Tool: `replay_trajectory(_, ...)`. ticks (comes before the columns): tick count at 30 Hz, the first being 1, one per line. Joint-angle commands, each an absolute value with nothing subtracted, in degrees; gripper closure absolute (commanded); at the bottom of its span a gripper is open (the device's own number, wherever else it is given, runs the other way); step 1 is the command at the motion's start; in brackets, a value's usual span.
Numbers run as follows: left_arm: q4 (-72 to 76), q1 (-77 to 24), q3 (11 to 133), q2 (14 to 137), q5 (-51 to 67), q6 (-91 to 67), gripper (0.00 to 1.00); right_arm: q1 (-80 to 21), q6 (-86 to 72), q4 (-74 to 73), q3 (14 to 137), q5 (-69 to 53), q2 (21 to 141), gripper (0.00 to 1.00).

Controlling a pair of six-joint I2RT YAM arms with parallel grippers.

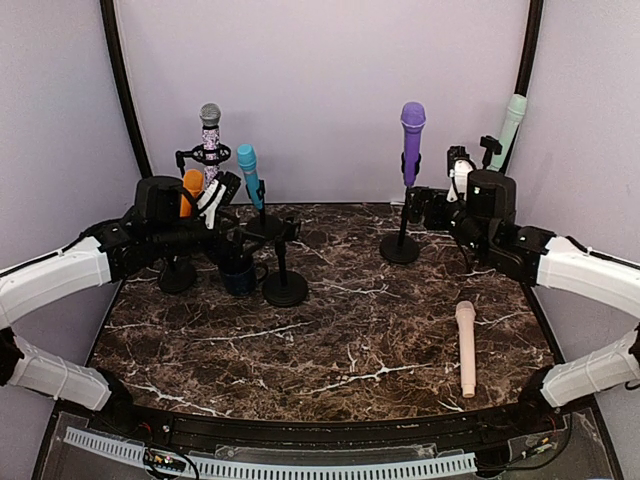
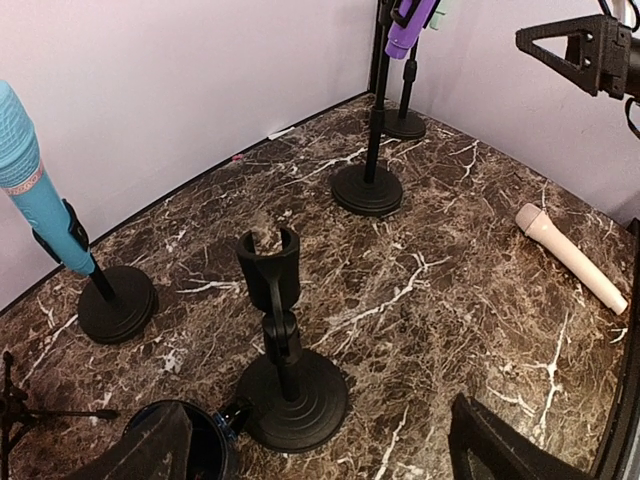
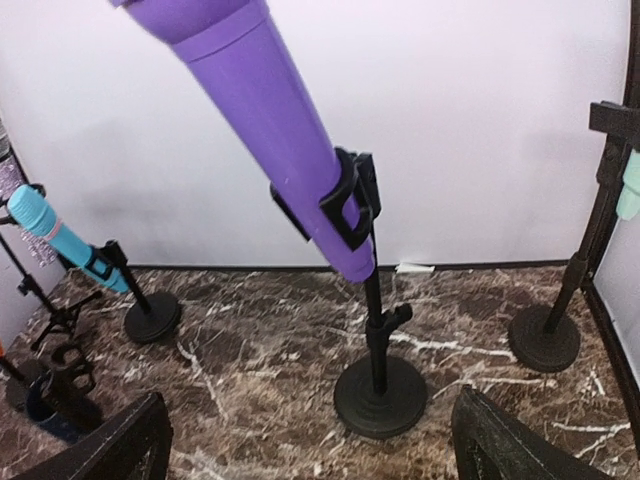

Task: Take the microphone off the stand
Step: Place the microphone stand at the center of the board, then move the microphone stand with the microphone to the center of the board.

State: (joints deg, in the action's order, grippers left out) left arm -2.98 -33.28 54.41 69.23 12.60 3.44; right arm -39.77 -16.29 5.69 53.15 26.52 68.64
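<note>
A purple microphone (image 3: 270,120) sits tilted in the clip of a black stand (image 3: 378,395); in the top view this microphone (image 1: 413,140) stands at the back right. My right gripper (image 3: 305,455) is open just in front of that stand, apart from it, and shows in the top view as right gripper (image 1: 420,205) beside the pole. My left gripper (image 2: 320,460) is open too, and just ahead of it is an empty stand (image 2: 268,262) with a bare clip. A pale pink microphone (image 1: 466,345) lies flat on the marble table.
A cyan microphone (image 1: 248,170) on its stand is at the back left, with a glitter microphone (image 1: 210,130), an orange one (image 1: 192,188) and a dark blue cup (image 2: 195,450) nearby. A mint microphone (image 1: 513,122) stands at the back right.
</note>
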Motion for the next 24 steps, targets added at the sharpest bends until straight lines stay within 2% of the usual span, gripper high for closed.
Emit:
replay_trajectory(1,-0.19,-33.13,52.96,65.88,11.60,5.86,0.08,-39.66,-6.39,19.38,57.08,33.97,73.74,0.01)
replay_trajectory(6,-0.18,-33.08,52.40,65.28,10.79,6.12,0.08,-35.61,-5.33,22.78,60.71,29.86,80.16,0.01)
replay_trajectory(15,-0.18,-33.13,52.82,65.76,10.81,5.78,0.08,-34.51,2.36,30.52,66.50,27.43,89.79,0.02)
replay_trajectory(24,-0.18,-33.13,52.90,65.96,9.79,6.13,0.08,-34.10,7.76,39.23,67.54,34.90,94.88,0.01)
